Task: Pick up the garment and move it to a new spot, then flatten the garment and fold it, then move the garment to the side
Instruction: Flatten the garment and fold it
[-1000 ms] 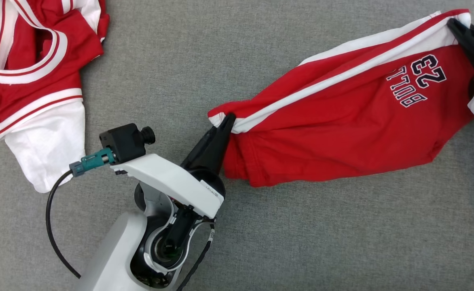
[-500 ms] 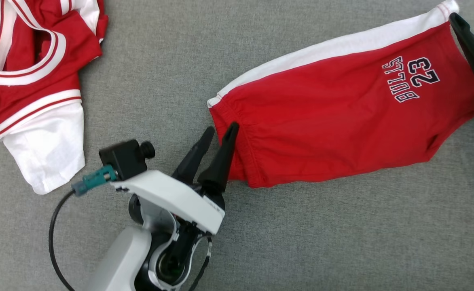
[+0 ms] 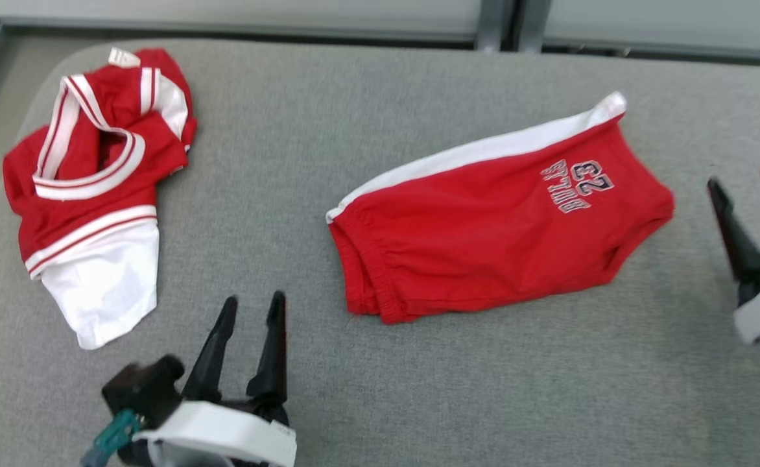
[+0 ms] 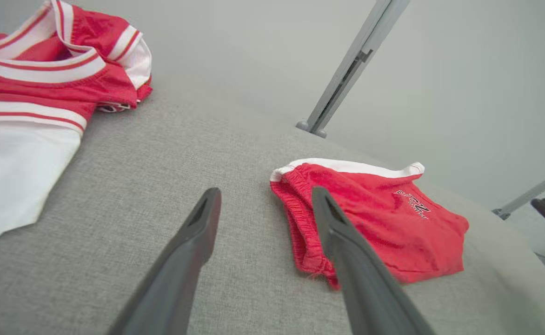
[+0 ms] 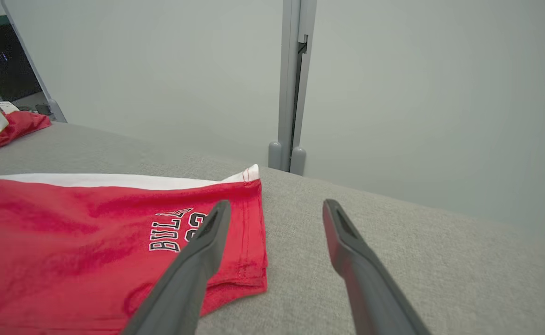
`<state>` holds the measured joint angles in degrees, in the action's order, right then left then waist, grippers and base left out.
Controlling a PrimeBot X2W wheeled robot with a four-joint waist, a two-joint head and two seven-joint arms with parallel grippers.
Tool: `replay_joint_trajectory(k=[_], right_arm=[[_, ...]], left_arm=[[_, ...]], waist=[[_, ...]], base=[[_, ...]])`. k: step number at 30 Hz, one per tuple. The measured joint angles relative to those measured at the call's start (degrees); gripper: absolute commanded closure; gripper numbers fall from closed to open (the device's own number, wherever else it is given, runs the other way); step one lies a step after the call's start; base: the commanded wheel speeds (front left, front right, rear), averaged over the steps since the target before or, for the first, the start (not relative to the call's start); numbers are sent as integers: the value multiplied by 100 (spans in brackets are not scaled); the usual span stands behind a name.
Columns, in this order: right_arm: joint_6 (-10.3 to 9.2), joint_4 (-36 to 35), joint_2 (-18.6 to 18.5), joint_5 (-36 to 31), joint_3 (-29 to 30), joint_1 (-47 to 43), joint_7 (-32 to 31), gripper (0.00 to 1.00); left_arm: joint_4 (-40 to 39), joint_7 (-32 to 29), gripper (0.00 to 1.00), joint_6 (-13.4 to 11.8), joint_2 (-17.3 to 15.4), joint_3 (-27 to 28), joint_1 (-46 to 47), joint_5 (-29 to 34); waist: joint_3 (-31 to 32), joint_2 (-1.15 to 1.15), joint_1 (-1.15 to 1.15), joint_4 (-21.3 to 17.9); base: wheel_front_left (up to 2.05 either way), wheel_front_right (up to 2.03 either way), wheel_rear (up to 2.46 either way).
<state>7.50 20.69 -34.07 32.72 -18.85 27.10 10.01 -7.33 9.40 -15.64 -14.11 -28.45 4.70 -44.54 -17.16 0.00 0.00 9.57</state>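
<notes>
- Head view: we see the red shorts (image 3: 484, 227) lying flat on the grey surface (image 3: 419, 389), right of its middle and nearer its far edge. The white side stripe is toward that edge and the waistband points left.
- A crumpled red and white jersey (image 3: 88, 194) lies by the far left corner, well apart from the shorts.
- Our left hand (image 3: 254, 298) hovers on the near side, its fingers spread and holding nothing, clear of the waistband. Our right hand (image 3: 742, 176) is off the shorts' right end, also spread and empty.
- Left wrist view: the left hand (image 4: 265, 190) is parted over bare surface. The shorts (image 4: 384, 223) lie beyond its right finger, which crosses the waistband end in this view. The jersey (image 4: 35, 93) is at upper left.
- Right wrist view: the right hand (image 5: 277, 203) is apart and empty. Its left finger overlaps the shorts' (image 5: 68, 242) hem below the lettering; we cannot tell whether it touches. A grey post (image 5: 291, 93) stands behind the far edge.
</notes>
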Motion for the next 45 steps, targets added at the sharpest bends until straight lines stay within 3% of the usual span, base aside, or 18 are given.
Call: replay_joint_trajectory(k=[5, 9, 13, 19, 29, 36, 42, 43, 44, 45], right_arm=[[0, -22, 577, -449, 387, -949, 194, 0], [0, -193, 805, -581, 616, -1191, -11, 0], [0, -332, 827, -579, 713, -1139, -333, 0], [0, -293, 705, -532, 872, -296, -1181, 0], [0, 400, 530, -664, 849, 640, -2079, 0], [0, 810, 541, -800, 1038, 784, -2368, 0], [0, 890, 613, -792, 1056, 874, -2702, 0], [0, 862, 632, -734, 996, 864, -2785, 2], [0, 820, 645, -673, 938, 842, -2847, 58], [0, 783, 661, -617, 910, 819, -2875, 99]], left_arm=[[146, 430, 0, -204, -24, 230, -589, 243], [131, 535, 0, -215, -88, 314, -844, 709], [90, 552, 0, -190, 37, 411, -928, 865], [67, 559, 0, 192, 428, 476, -775, 1307], [336, 559, 0, 616, 949, 591, -522, 1749], [416, 560, 0, 790, 1096, 728, -506, 1790], [469, 560, 0, 857, 1122, 784, -506, 1807], [490, 560, 0, 860, 1123, 802, -506, 1806], [499, 560, 0, 860, 1124, 809, -506, 1800], [508, 560, 0, 860, 1124, 816, -508, 1782]], waist=[[516, 0, 0, -225], [754, 0, 0, -418], [698, 0, 0, -383], [246, 0, 0, -67], [-480, 0, 0, 606], [-745, 0, 0, 964], [-769, 0, 0, 985], [-752, 0, 0, 969], [-733, 0, 0, 947], [-714, 0, 0, 915]], base=[[0, 0, 0], [0, 0, 0], [0, 0, 0], [0, 0, 0], [0, 0, 0], [0, 0, 0], [0, 0, 0], [0, 0, 0], [0, 0, 0], [0, 0, 0]])
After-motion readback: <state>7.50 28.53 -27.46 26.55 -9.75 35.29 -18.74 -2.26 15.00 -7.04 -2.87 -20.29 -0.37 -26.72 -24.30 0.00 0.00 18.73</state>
